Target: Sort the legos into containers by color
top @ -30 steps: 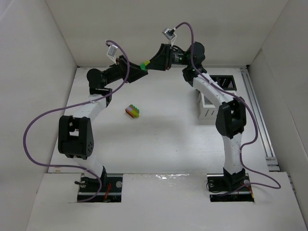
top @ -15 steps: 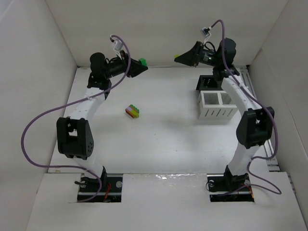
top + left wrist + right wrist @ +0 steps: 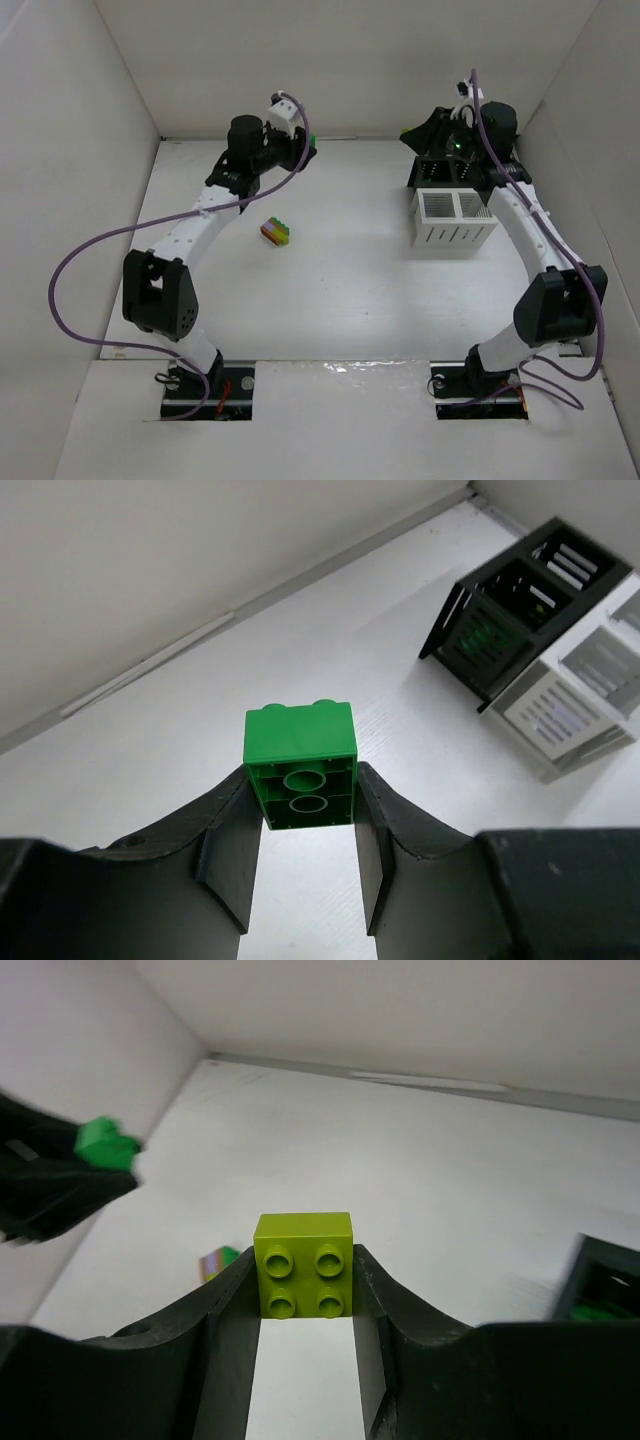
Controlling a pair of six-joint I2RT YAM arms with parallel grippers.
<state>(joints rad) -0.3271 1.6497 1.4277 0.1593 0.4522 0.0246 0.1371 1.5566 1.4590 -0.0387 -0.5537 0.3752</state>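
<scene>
My left gripper (image 3: 305, 798) is shut on a green brick (image 3: 300, 765), held in the air near the back wall with its hollow underside facing the camera; in the top view this green brick (image 3: 312, 140) is a small spot at the fingertips. My right gripper (image 3: 303, 1282) is shut on a lime brick (image 3: 303, 1265), studs facing the camera, just left of the black bin pair (image 3: 455, 168). The white bin pair (image 3: 452, 220) stands in front of the black one. A multicoloured stack of legos (image 3: 276, 231) lies on the table between the arms.
White walls close the table at the back and on both sides. A metal rail (image 3: 540, 250) runs along the right edge. Purple cables loop from both arms. Something green shows inside the black bin (image 3: 598, 1312).
A second ago both grippers met at the joined green and lime bricks. They have pulled apart: the right gripper swung right with the lime brick, and the left kept the green one.
</scene>
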